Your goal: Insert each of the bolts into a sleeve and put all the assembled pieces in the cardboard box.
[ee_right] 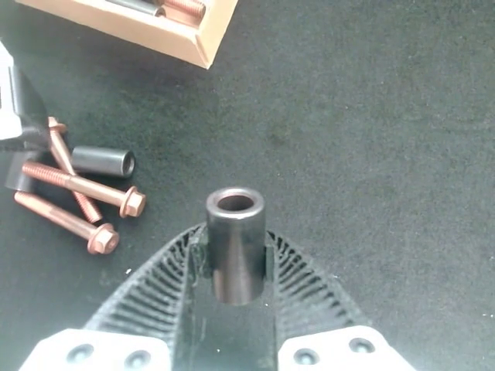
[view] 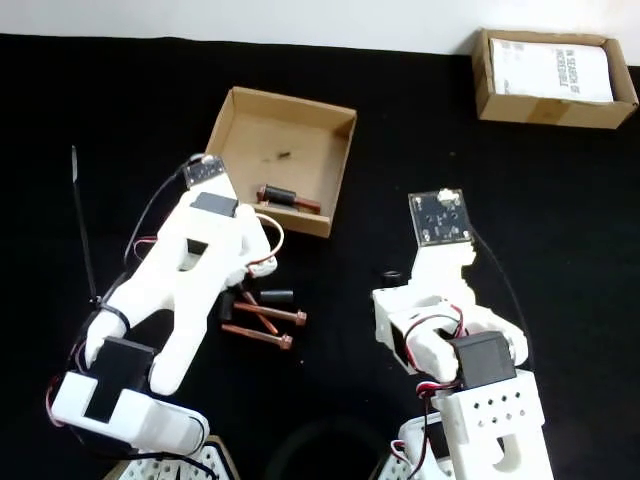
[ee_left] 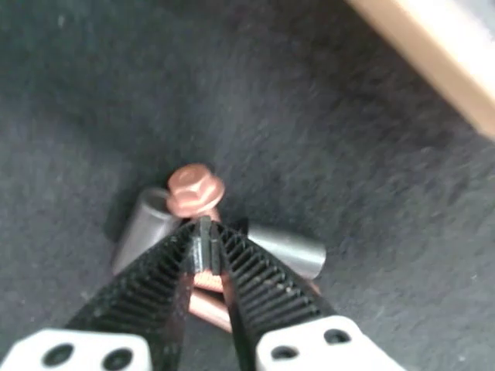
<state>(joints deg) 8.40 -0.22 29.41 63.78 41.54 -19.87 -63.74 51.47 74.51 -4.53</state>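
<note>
Bolt (ee_left: 195, 189), copper, lies beneath the shut, empty left gripper (ee_left: 203, 241), its head out past the jaws. Close beside it two sleeves (ee_left: 288, 249) lie on the black table (ee_left: 93, 93). The right gripper (ee_right: 234, 259) clamps another sleeve (ee_right: 234, 228) with its open end up, apart from the loose bolts (ee_right: 77, 185) lying between the arms. The cardboard box (view: 300, 135) sits just past the left gripper and holds two assembled pieces (view: 290, 198).

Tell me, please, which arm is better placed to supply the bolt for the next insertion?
Left: the left claw is shut and empty just over a copper bolt, while the right claw holds a sleeve, bore open.
</note>
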